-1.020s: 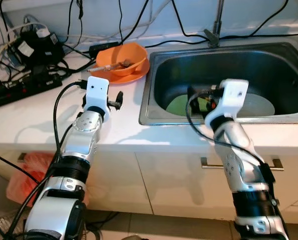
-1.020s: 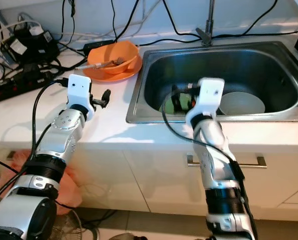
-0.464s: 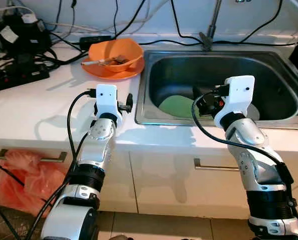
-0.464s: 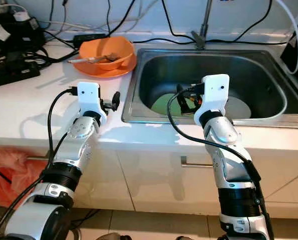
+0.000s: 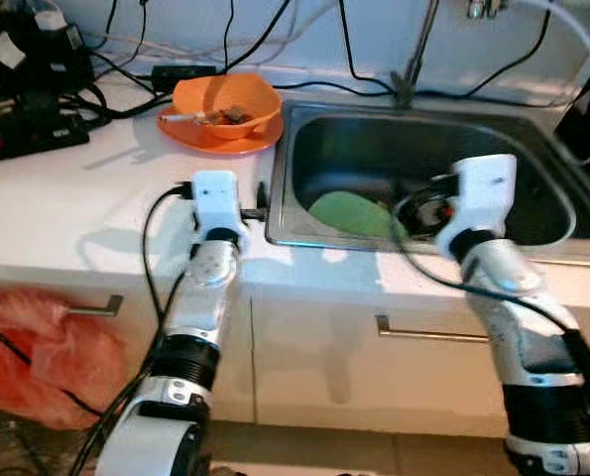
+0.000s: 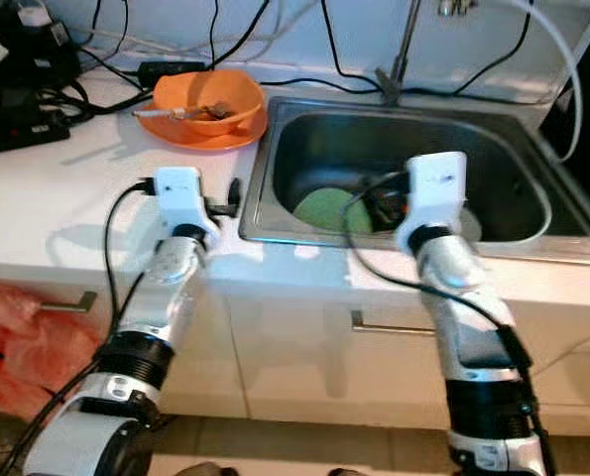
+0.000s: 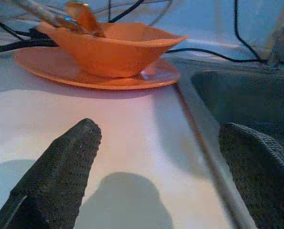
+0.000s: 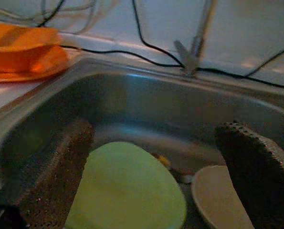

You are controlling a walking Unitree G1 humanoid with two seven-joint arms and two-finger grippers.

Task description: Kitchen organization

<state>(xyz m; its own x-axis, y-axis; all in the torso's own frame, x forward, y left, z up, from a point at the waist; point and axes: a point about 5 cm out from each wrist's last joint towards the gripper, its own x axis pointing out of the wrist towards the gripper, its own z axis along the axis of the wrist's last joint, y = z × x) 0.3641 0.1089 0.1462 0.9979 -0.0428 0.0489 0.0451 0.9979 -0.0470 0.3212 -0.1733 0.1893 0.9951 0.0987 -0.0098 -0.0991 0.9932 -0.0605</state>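
Both arms are up at the counter edge: the left gripper (image 7: 156, 162) sits spread wide with nothing in it just beside the sink (image 5: 304, 119), and the right gripper (image 8: 156, 157) hangs over the basin, also spread and empty. Looks like the reach-in stage, so next it probably needs to drop onto the green plate (image 8: 127, 186) or the pale dish (image 8: 218, 202) lying on the sink bottom. Further back, the orange bowl (image 5: 225, 99) with utensils rests on its orange plate (image 5: 190, 134) by the cables (image 5: 126, 69).
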